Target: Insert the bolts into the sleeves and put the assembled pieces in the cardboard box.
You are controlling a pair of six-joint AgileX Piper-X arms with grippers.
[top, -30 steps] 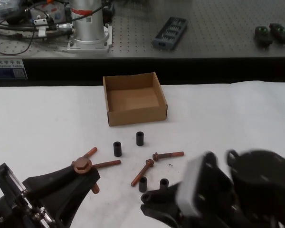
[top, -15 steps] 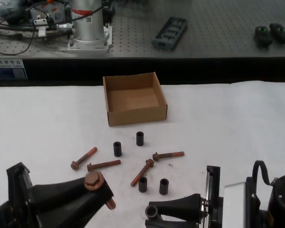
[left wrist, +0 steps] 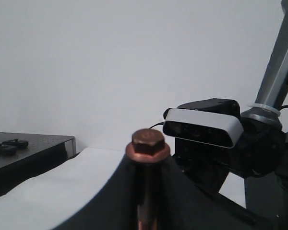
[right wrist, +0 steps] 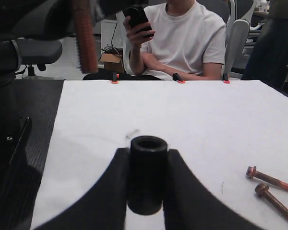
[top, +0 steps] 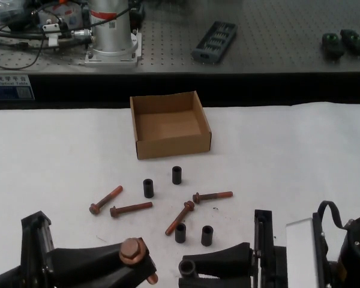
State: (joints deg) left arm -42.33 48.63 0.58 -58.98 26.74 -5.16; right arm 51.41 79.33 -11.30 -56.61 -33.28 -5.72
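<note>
Sitting at twelve o'clock on the white cloth (top: 288, 156), the cardboard box (top: 170, 124) has four loose bolts (top: 131, 209) and four loose sleeves (top: 177, 174) at its six o'clock. At seven o'clock the left gripper (top: 138, 264) pinches a bolt (left wrist: 147, 143). At five o'clock the right gripper (top: 189, 268) pinches a sleeve (right wrist: 147, 177).

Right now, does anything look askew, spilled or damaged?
Nothing stands out. The left gripper holds a bolt, the right gripper a sleeve. The box sits upright; spare bolts and sleeves sit loose in front of it.
</note>
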